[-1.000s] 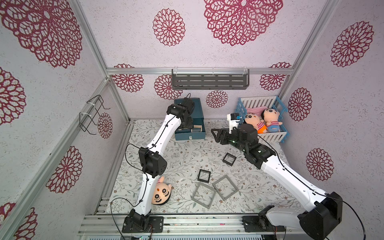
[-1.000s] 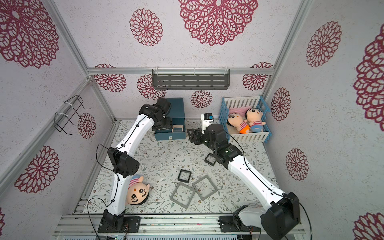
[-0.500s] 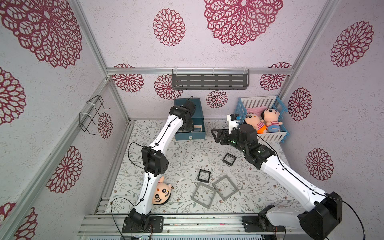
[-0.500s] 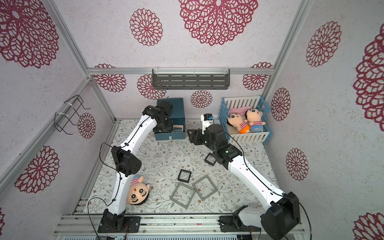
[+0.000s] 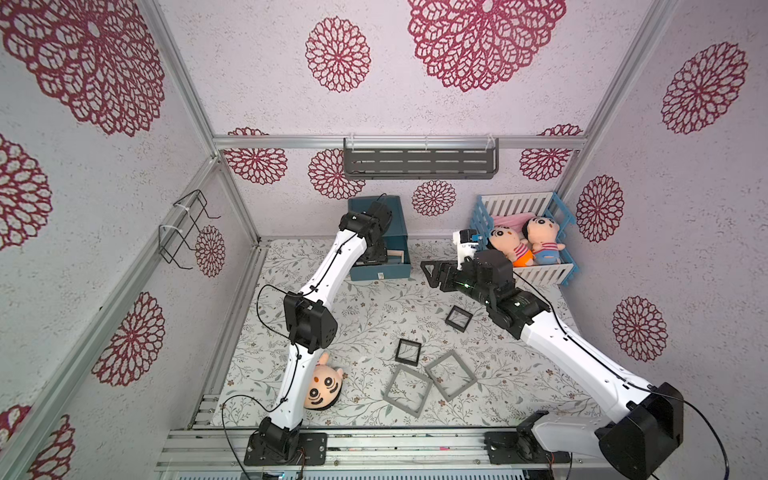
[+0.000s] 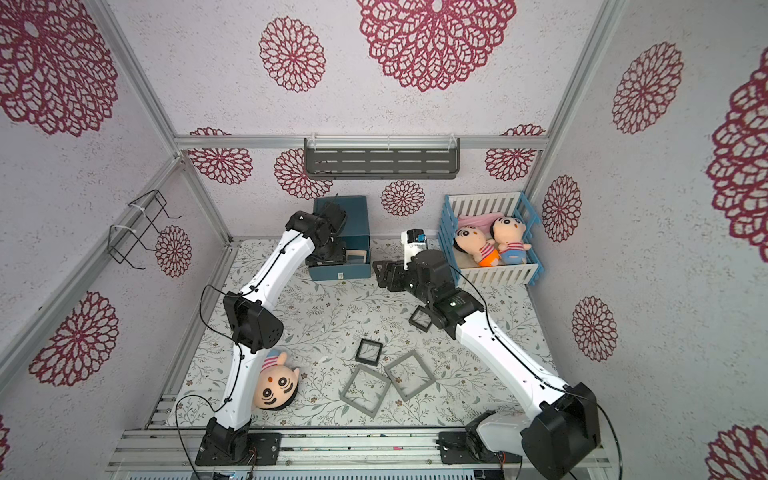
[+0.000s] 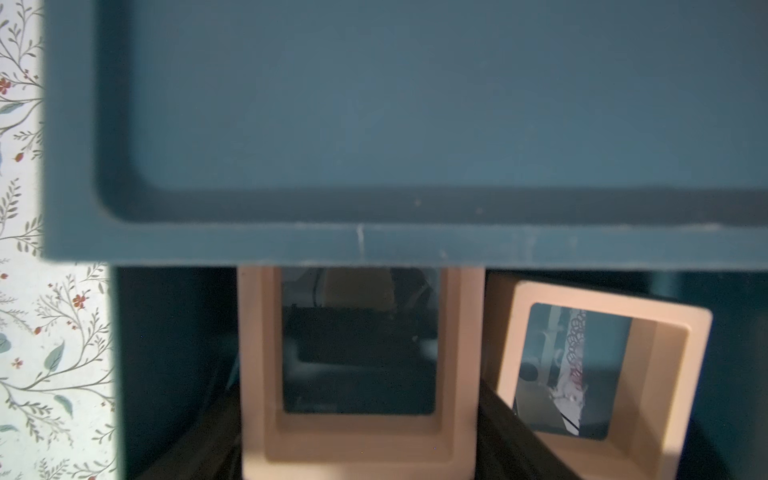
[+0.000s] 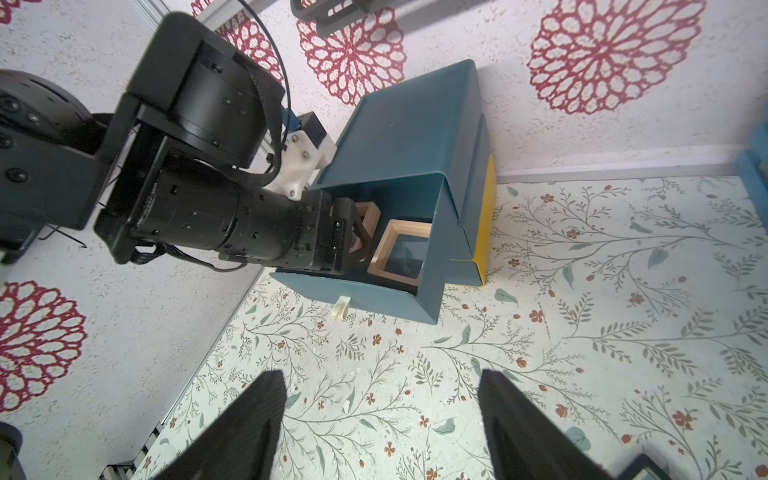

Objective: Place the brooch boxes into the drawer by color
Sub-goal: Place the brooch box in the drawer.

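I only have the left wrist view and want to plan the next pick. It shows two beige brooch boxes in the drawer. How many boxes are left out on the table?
Observer: Four: two black brooch boxes and two grey brooch boxes lie on the floral mat.
Operator: Do any overlap?
Observer: The grey pair meet at a corner; whether they overlap, I cannot tell.
Operator: Is the other arm busy?
Observer: No, the right gripper is open and empty, above the mat, facing the drawer.
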